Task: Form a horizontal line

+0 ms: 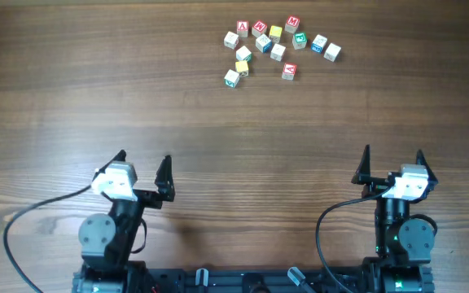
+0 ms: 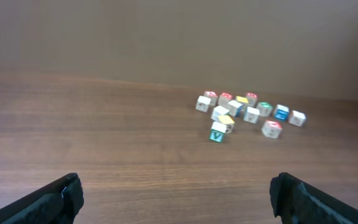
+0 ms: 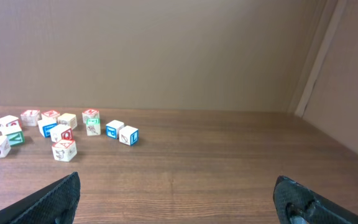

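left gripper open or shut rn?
Open. Overhead, the left gripper is spread wide, with nothing between its jaws. Its wrist view shows the same wide gap.

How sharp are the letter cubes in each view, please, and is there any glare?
Overhead: even light, no glare, cubes small but crisp. Left wrist: cubes soft, letters barely legible, left end effector fingers sharp. Right wrist: cubes sharper, right end effector fingers equally sharp.

You look at robot lab bench (test-cell feel, nothing domestic). Wood-grain worktop [image 1: 218,122], left arm [image 1: 112,224] and right arm [image 1: 401,224] mounted at its near edge, black cables [image 1: 6,240] looping from bases. Toy letter cubes [image 1: 277,51] scattered as props. Plain beige wall [image 3: 166,50] behind, side panel [image 3: 347,74] closing right side.
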{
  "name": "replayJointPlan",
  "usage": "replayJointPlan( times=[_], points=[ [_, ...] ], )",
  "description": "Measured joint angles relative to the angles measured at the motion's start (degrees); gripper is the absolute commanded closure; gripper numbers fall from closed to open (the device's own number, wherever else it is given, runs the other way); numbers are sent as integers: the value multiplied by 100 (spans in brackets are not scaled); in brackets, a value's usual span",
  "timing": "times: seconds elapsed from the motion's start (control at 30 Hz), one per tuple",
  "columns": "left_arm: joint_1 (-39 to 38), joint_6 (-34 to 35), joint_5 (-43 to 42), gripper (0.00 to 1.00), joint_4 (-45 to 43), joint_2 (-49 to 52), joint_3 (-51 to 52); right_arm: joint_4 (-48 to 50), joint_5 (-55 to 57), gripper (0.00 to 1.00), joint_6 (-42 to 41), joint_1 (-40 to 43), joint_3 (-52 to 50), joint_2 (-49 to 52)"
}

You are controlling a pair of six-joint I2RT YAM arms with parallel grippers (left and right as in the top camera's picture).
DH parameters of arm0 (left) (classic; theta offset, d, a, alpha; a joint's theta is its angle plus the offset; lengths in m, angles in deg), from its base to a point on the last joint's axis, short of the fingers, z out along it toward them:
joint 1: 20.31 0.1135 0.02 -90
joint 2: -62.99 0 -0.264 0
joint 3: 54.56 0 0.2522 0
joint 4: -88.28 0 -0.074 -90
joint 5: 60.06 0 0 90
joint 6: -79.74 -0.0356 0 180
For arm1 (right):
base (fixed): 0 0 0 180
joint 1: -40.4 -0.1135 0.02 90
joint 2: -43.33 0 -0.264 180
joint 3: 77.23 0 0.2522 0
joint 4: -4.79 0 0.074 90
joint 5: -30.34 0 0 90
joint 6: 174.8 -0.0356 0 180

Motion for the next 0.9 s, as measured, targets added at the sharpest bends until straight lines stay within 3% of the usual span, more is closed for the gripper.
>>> replayJointPlan(
  times=[0.13,0.27,0.37,0.6,0.9],
  points=[
    [0,70,-299,0,487,1252,-1198,-2,0,0,0,0,0,0],
    [0,140,-1193,0,997,2653,-2463,0,-2,0,0,0,0,-7],
    [0,153,-1856,0,935,3106,-2787,0,0,0,0,0,0,-9],
    [0,369,-2166,0,302,3893,-2997,-4,0,0,0,0,0,-9],
    [-114,404,-2203,0,680,7766,-6594,-13,0,0,0,0,0,-9]
  ],
)
